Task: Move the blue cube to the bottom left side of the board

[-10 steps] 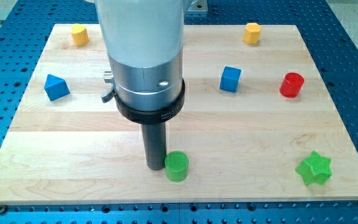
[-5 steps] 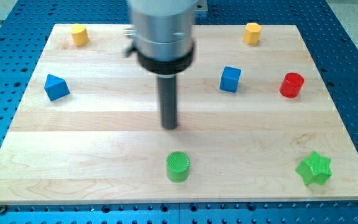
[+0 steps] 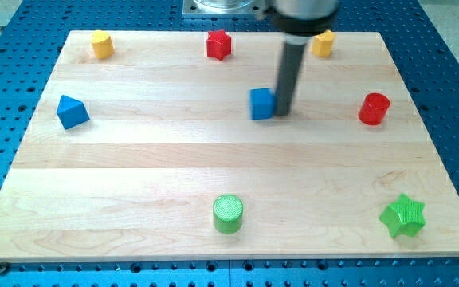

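Observation:
The blue cube sits on the wooden board, right of centre in the upper half. My tip stands against the cube's right side, touching it. The rod rises toward the view's top, where the arm's body is mostly out of view.
A blue triangular block is at the left. A yellow block is at the top left, a red star at the top middle, a yellow block at the top right. A red cylinder, green cylinder and green star also lie on the board.
My tip moved from beside the green cylinder up and right to the blue cube's right side. The cube has shifted left. The red star has come into view.

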Robot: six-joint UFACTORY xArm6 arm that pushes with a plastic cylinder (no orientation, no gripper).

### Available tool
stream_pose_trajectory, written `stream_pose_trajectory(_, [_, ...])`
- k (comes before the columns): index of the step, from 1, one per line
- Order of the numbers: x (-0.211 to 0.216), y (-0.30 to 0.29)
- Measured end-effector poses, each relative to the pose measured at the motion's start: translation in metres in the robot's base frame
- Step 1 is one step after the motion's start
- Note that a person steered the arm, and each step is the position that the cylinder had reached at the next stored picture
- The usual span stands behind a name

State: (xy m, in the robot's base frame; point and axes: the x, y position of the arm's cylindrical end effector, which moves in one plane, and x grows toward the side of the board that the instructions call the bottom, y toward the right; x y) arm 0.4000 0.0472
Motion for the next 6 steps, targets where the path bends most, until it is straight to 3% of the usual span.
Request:
stream_pose_trajectory(1, [0.017, -0.073])
stream_pose_trajectory(4, [0.017, -0.079])
stream_pose_trajectory(6, [-0.008, -0.087])
